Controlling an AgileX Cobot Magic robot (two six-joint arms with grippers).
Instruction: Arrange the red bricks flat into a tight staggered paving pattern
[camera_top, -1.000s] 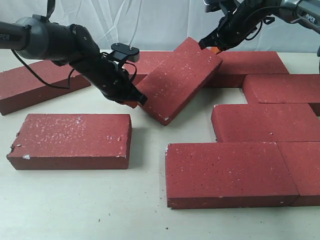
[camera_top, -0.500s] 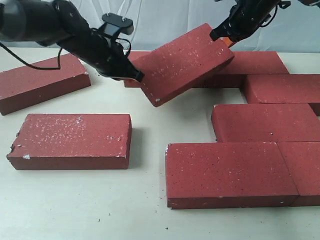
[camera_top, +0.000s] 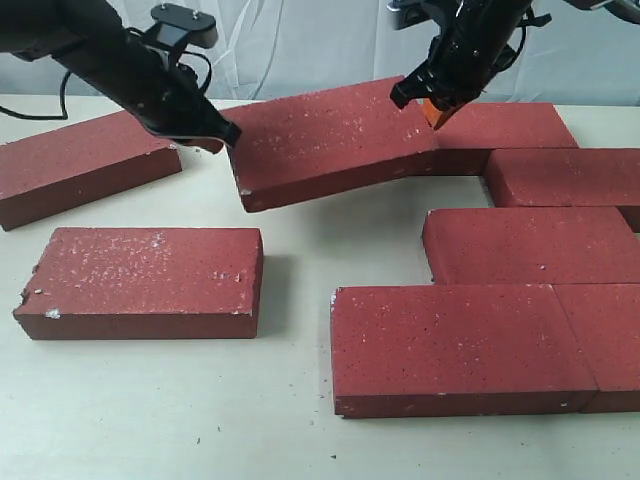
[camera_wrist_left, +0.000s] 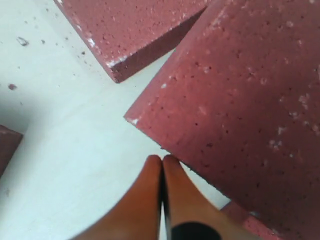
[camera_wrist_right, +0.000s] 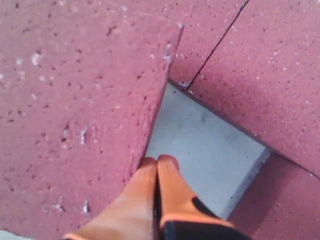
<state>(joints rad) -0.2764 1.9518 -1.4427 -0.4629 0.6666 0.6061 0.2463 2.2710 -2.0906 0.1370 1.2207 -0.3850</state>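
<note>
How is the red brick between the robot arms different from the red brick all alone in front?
The dark-red speckled brick between the arms is tilted and looks raised off the pale table; the dark-red speckled brick alone at front left lies flat on it. The shut left gripper and right gripper touch the first brick's ends; nothing touches the second. Both look the same shape and colour.
</note>
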